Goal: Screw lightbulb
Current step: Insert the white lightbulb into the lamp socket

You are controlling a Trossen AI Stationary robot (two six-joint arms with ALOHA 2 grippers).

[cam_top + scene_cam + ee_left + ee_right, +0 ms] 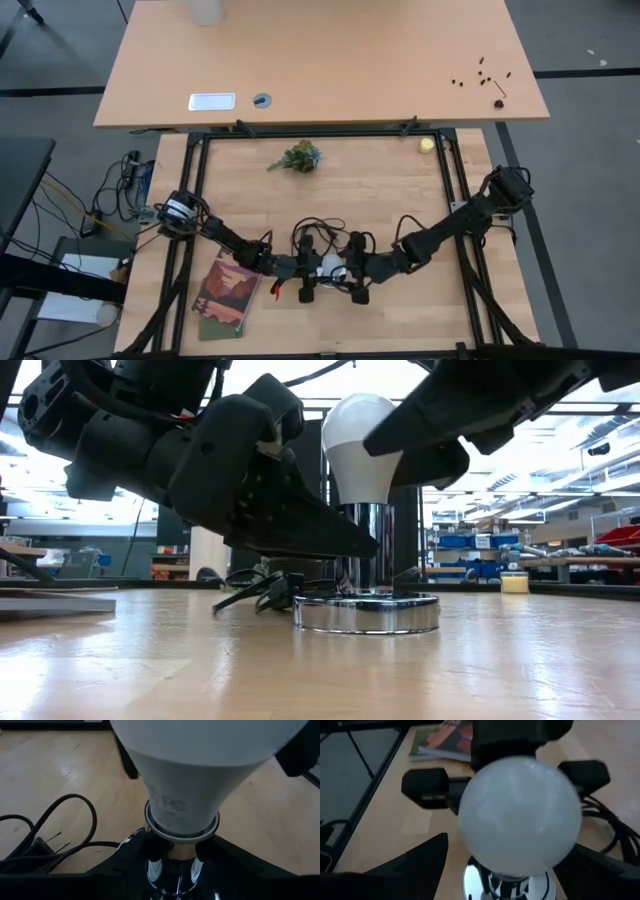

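Observation:
The white frosted lightbulb (360,445) stands upright in a chrome socket post (365,560) on a round chrome base (366,612) near the table's front middle (328,265). My left gripper (172,852) comes from the table's left and is shut on the post just under the bulb's neck (180,805). My right gripper (512,865) comes from the right, open, with a finger on either side of the bulb's globe (520,815). A strip of wood shows between one finger (427,860) and the globe. My left gripper pinches the chrome socket post (172,870) between its two fingers, right below the bulb's neck, coming level from the table's left side. The post stands upright on its base on the table. My right gripper: I cannot tell whether its other finger (592,870) touches the globe.
The socket's black cord (255,592) lies coiled beside the base, toward the far left. A book (225,297) lies at the front left. A small plant sprig (297,157) and a pale yellow round object (427,145) lie near the far edge.

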